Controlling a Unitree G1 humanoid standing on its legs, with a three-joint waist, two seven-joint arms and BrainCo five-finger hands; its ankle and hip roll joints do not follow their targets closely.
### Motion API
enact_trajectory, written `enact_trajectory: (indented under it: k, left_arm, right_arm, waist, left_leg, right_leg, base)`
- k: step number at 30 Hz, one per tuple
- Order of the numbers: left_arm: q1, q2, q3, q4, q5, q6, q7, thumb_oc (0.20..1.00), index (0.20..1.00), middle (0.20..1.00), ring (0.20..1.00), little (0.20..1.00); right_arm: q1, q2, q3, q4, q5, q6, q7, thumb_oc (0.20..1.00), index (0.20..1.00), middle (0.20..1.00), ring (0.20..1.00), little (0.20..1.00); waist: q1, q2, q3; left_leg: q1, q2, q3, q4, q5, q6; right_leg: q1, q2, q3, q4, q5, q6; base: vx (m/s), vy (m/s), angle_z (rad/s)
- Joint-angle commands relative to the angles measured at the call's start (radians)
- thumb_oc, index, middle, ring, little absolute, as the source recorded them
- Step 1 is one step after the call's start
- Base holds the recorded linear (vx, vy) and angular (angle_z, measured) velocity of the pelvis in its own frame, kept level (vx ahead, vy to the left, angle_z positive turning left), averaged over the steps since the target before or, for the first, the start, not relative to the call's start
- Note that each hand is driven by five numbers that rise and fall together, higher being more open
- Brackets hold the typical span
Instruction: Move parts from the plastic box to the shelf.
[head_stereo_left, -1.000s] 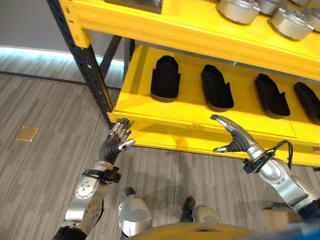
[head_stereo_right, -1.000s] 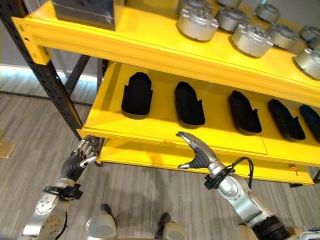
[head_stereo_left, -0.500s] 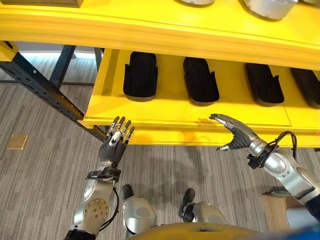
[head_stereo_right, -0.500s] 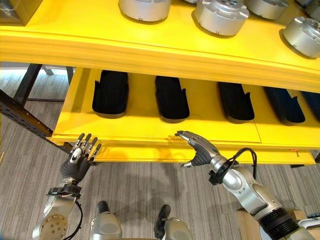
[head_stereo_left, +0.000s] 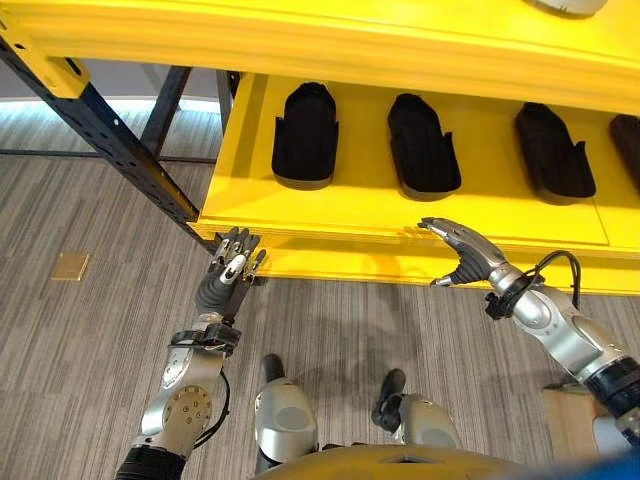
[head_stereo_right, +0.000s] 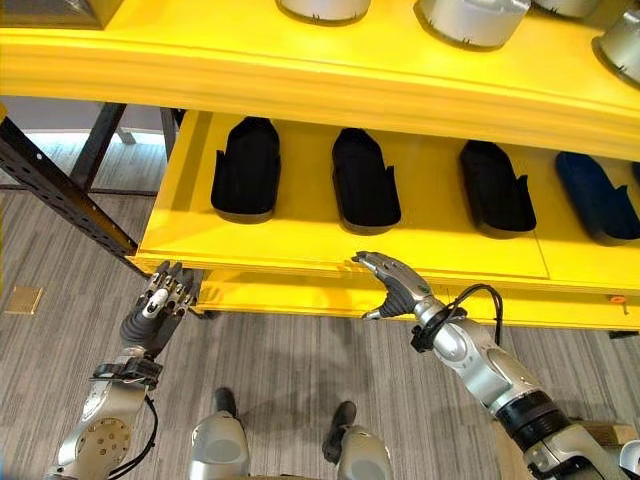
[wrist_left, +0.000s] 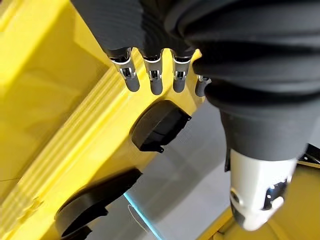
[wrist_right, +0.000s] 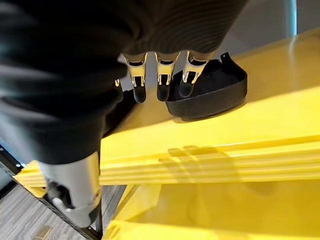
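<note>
Several black shoe-shaped parts (head_stereo_left: 305, 135) (head_stereo_right: 365, 180) lie in a row on the lower yellow shelf (head_stereo_left: 340, 215). Round silver parts (head_stereo_right: 472, 15) stand on the shelf above. My left hand (head_stereo_left: 228, 278) is open, its fingers straight, just below the lower shelf's front left corner, and it holds nothing. My right hand (head_stereo_left: 465, 260) is open and empty too, with its fingers reaching over the shelf's front edge short of the second black part (head_stereo_left: 423, 145). The right wrist view shows straight fingers (wrist_right: 161, 82) before a black part (wrist_right: 210, 92). In the left wrist view, black parts (wrist_left: 159, 125) lie past straight fingers (wrist_left: 155, 75).
The rack's black upright (head_stereo_left: 110, 140) slants down to the floor at the left of the shelf. A small brass plate (head_stereo_left: 70, 265) sits in the grey carpet on the left. A pale wooden thing (head_stereo_left: 570, 415) shows at the lower right.
The whole view has shifted, so the camera moved. Both hands stay open and empty at the lower shelf's front edge; the left hand has turned.
</note>
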Motion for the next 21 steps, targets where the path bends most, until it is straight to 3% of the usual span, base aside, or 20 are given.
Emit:
enact_trajectory:
  k: [1, 21]
  left_arm:
    - [-0.021, 0.021, 0.025, -0.067, -0.015, -0.059, 0.008, 1.0, 1.0, 1.0, 1.0, 1.0]
    - [-0.066, 0.02, 0.03, -0.061, 0.026, -0.106, 0.032, 1.0, 1.0, 1.0, 1.0, 1.0]
  right_arm:
    - [-0.065, 0.024, 0.001, -0.004, -0.038, -0.013, -0.047, 1.0, 1.0, 1.0, 1.0, 1.0]
    - [-0.203, 0.032, 0.062, 0.131, -0.129, 0.049, -0.123, 1.0, 1.0, 1.0, 1.0, 1.0]
  waist:
    - [0.029, 0.0, 0.005]
    - [0.044, 0.017, 0.057]
  left_leg:
    - [-0.023, 0.033, -0.018, 0.069, -0.012, 0.02]
    - [-0.086, 0.043, -0.032, 0.103, -0.009, 0.014]
  right_leg:
    - [0.009, -0.114, -0.073, 0.102, -0.025, 0.085]
    - [-0.058, -0.144, -0.08, 0.174, -0.046, 0.075]
  base:
    - [0.0, 0.0, 0.0]
    - [0.0, -0.002, 0.0]
